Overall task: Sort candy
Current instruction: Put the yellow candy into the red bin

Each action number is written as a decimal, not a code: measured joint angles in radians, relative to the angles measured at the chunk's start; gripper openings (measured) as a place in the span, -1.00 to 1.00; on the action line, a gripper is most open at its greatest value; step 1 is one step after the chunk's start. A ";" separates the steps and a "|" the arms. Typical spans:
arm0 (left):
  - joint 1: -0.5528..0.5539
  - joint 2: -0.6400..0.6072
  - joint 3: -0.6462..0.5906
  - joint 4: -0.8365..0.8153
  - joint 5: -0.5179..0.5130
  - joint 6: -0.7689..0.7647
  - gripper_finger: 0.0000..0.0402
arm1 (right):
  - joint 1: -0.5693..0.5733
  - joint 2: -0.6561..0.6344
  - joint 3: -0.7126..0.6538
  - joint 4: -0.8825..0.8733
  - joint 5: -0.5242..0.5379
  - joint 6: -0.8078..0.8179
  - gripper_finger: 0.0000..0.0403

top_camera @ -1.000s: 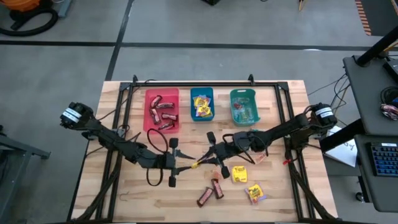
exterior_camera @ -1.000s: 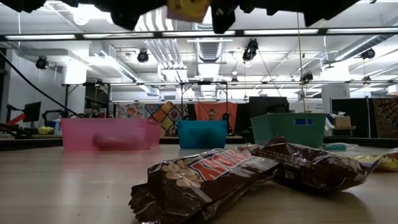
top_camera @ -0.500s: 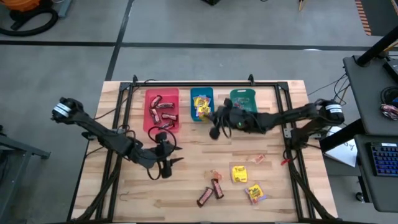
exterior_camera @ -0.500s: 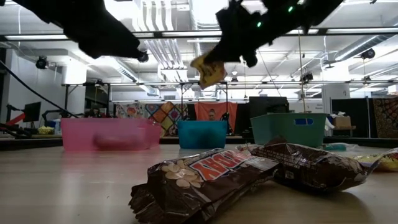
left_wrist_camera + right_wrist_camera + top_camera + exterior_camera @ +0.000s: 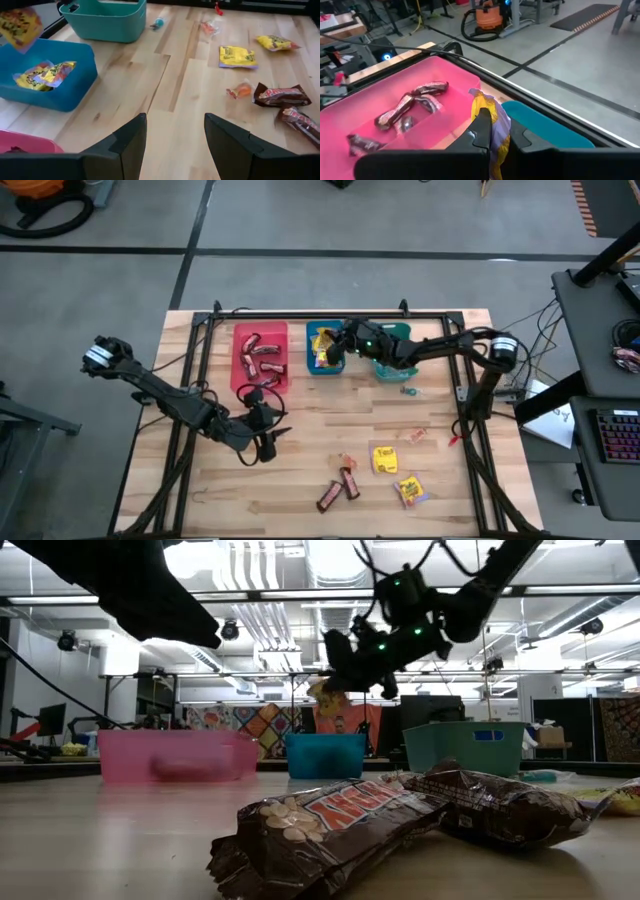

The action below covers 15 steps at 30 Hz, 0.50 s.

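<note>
My right gripper is shut on a bright yellow packet above the blue bin, which holds other yellow packets. The held packet also shows in the low view and in the left wrist view. My left gripper is open and empty above the bare table left of centre. Two dark brown bars, two yellow packets and small twist-wrapped pieces lie on the table's near right part. My right gripper pinches the yellow packet between its two fingers. The packet's crumpled edge sticks out past the fingertips. In the low view the packet hangs below the fingers, lifted clear above the blue bin.
A red bin with brown bars stands left of the blue bin, and a teal bin stands right of it, all near the far edge. A small teal piece lies in front of the teal bin. Black frame rails run along the table's sides.
My right gripper has carried the yellow packet from the table's middle down and toward the far edge, to above the blue bin. My left gripper has drawn back a little toward the table's left edge.
</note>
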 joint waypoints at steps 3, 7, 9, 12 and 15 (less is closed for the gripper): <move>0.000 0.011 0.000 0.000 -0.001 0.000 -0.09 | -0.005 0.055 0.054 -0.004 -0.001 -0.003 -0.96; 0.000 0.019 0.000 0.002 -0.002 -0.010 -0.09 | -0.005 0.115 0.106 -0.014 0.005 -0.010 -0.96; 0.000 0.019 0.000 0.001 -0.002 -0.012 -0.09 | -0.005 0.134 0.128 -0.011 0.007 -0.003 -0.96; 0.000 0.019 0.000 0.001 -0.002 -0.013 -0.09 | -0.005 0.149 0.147 -0.015 0.007 -0.003 -0.95; 0.000 0.019 0.000 0.001 -0.002 -0.013 -0.09 | -0.005 0.149 0.165 -0.071 0.008 -0.003 -0.90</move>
